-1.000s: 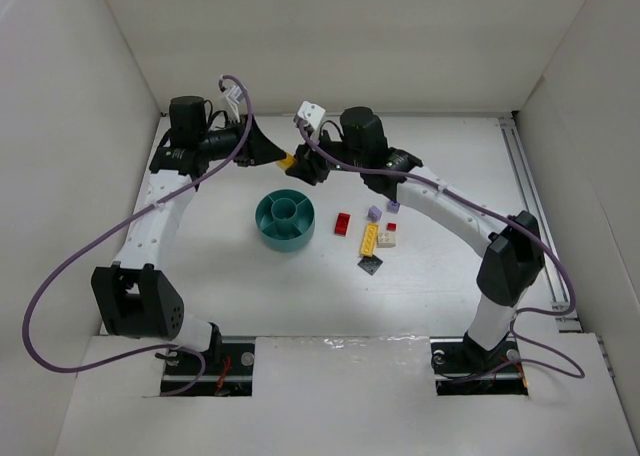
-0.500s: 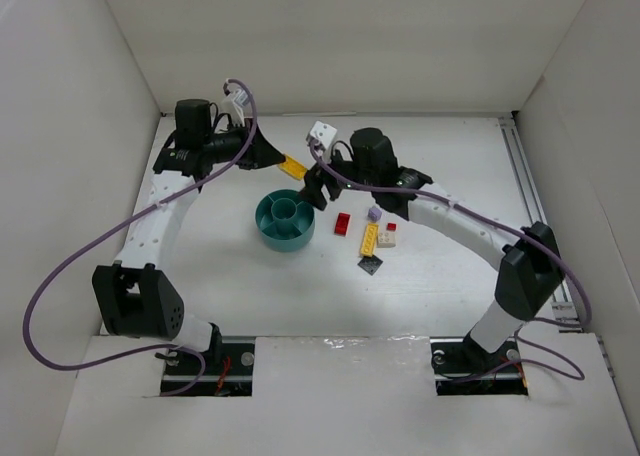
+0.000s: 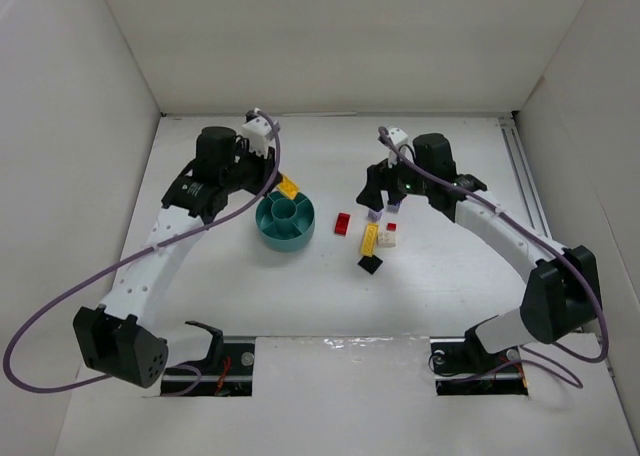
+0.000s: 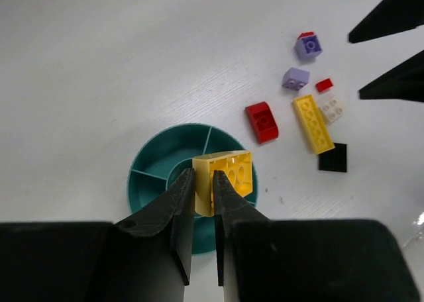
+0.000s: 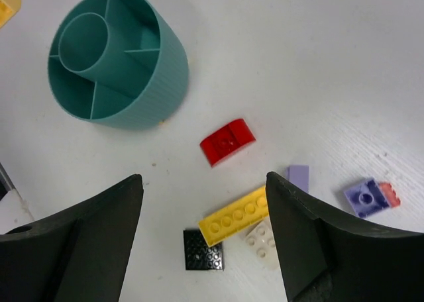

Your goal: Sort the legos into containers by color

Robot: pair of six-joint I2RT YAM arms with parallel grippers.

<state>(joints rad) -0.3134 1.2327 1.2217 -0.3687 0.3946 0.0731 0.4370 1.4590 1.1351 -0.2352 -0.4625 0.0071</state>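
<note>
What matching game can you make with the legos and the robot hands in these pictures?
Things:
1. chunky yellow brick
2. red curved brick
3. black flat tile
4. right hand

Places or states:
A. open, above the loose bricks
B. lying between the teal dish and the long yellow brick
C. pinched in the left hand
D. lying beside one end of the long yellow brick

Pairs: 1-C, 2-B, 3-D, 4-A
</note>
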